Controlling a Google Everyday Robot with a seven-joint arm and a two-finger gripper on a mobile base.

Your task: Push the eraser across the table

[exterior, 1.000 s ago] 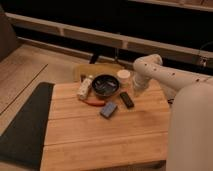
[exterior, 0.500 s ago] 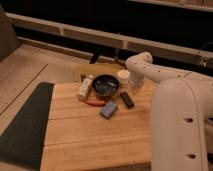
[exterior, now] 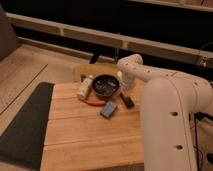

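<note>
The eraser (exterior: 127, 101) is a small black bar lying on the light wooden table (exterior: 90, 136), just right of the blue-grey block (exterior: 108, 109). My gripper (exterior: 127, 86) hangs down from the white arm (exterior: 165, 100), right of the dark bowl (exterior: 105, 85) and just behind the eraser. Whether it touches the eraser cannot be told. The arm covers the table's right side.
A thin red-orange item (exterior: 95, 102) lies in front of the bowl. A white bottle (exterior: 85, 88) lies on its side left of the bowl. A dark grey mat (exterior: 25, 125) lies on the floor left of the table. A light railing runs behind.
The arm has swung left and nearer to the camera, covering more of the table's right side. The gripper has come in close behind the eraser. The objects have not moved.
</note>
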